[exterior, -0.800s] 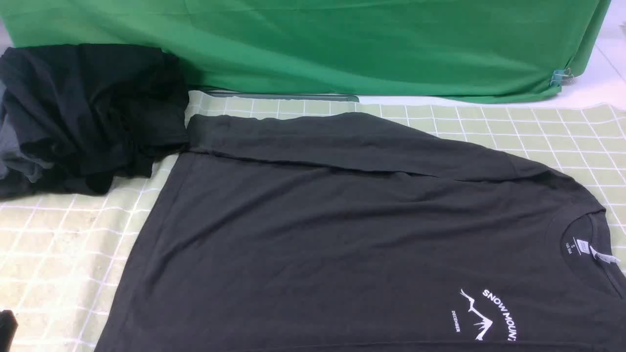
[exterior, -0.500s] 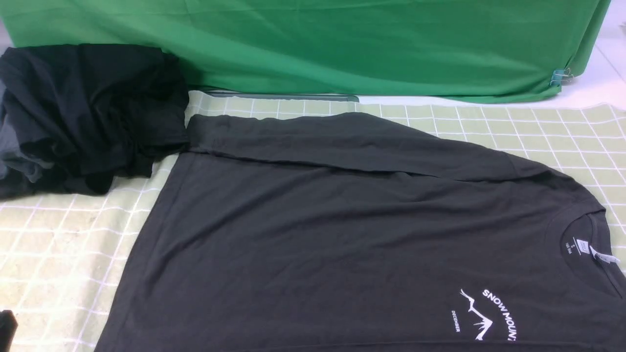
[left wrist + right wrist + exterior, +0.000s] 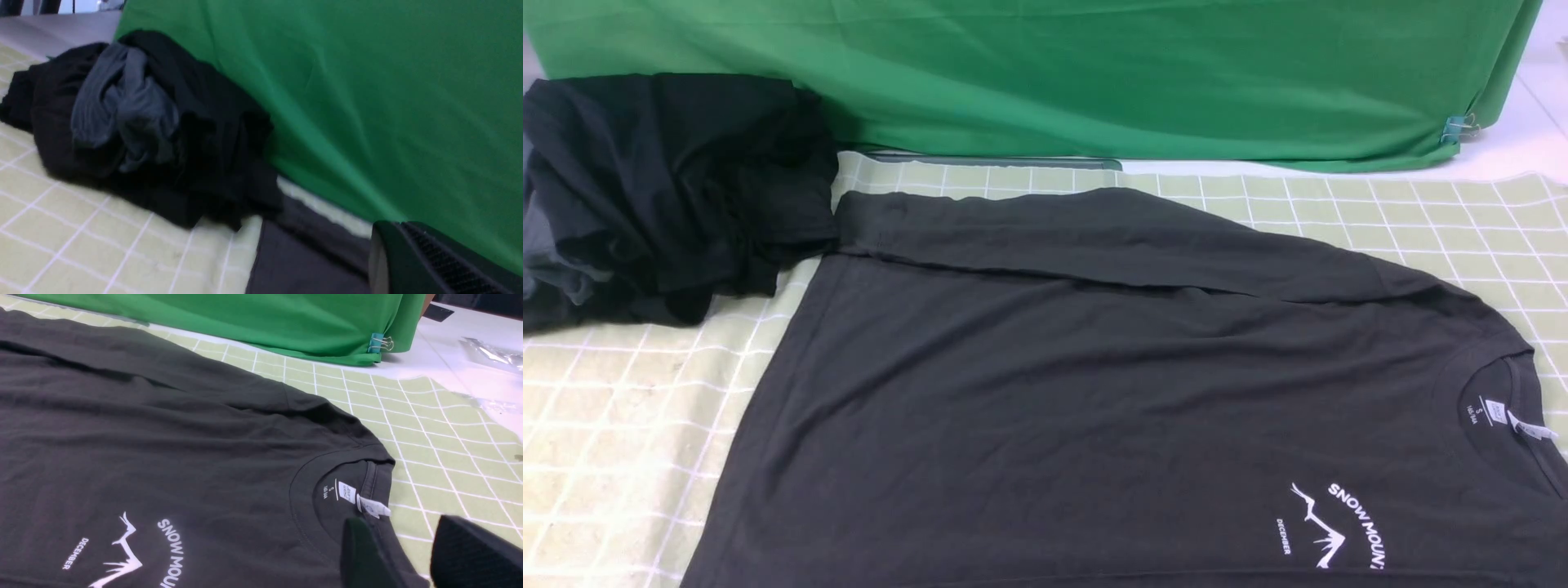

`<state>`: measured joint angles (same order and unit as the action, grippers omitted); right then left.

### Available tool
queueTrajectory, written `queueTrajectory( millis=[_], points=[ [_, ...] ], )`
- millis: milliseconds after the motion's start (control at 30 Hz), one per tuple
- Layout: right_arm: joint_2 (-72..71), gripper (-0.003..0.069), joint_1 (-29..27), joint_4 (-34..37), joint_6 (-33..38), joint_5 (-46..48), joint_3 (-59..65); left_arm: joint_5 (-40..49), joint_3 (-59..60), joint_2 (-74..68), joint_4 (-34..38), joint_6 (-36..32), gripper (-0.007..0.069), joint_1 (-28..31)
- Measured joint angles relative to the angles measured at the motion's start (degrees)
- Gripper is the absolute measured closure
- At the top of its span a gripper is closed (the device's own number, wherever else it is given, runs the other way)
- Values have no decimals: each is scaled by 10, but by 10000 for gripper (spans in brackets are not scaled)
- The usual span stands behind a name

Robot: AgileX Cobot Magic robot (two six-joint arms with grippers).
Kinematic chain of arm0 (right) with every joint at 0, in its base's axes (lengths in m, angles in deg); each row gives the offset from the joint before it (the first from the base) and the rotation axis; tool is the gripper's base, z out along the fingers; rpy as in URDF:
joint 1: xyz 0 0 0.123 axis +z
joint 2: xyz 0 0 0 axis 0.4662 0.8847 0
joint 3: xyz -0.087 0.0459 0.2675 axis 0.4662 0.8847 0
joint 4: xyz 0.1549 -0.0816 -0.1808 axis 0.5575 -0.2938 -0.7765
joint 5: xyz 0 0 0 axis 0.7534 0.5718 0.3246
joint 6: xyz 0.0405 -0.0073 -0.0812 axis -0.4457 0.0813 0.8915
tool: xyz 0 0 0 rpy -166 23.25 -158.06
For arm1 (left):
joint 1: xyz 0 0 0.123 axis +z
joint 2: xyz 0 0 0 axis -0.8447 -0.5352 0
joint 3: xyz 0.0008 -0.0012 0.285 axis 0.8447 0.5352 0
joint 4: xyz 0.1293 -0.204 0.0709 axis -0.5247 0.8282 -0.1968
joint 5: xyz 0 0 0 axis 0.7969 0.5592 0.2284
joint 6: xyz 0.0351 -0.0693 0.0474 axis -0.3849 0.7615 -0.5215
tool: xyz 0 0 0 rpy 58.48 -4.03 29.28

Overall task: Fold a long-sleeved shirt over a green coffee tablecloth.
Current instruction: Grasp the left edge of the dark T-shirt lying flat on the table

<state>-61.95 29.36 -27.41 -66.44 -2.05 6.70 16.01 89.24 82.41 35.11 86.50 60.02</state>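
The long-sleeved shirt (image 3: 1054, 392) lies flat and face up on the green coffee tablecloth (image 3: 605, 457), neck to the right, with its far sleeve folded along its far edge. Its white mountain print (image 3: 1327, 523) sits near the front right. Neither gripper shows in the front view. In the right wrist view my right gripper (image 3: 400, 528) is open, with the shirt's (image 3: 163, 437) collar rim and white label (image 3: 369, 506) just ahead of its fingers. My left gripper (image 3: 392, 228) is shut and holds nothing, above the shirt's (image 3: 294, 261) hem corner.
A heap of black clothing (image 3: 662, 188) with a grey-blue part sits at the far left, touching the sleeve's end. A plain bright green cloth (image 3: 1094, 73) hangs across the back, held by a clip (image 3: 1458, 126). Clear plastic (image 3: 490, 355) lies on the white surface to the right.
The dark tip at the front view's lower left corner has slipped out of frame. The shirt and the clothing heap have not moved.
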Motion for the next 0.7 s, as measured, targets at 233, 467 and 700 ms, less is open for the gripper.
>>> queueTrajectory(
  millis=[233,467,700],
  points=[
    [0,416,0,0,0,-1,0,-174,0,0,9,128,607,0],
    [0,416,0,89,-156,-110,0,-63,-146,-48,-69,231,607,0],
    [0,416,0,119,-337,-230,0,411,-414,-328,-111,101,607,0]
  ],
)
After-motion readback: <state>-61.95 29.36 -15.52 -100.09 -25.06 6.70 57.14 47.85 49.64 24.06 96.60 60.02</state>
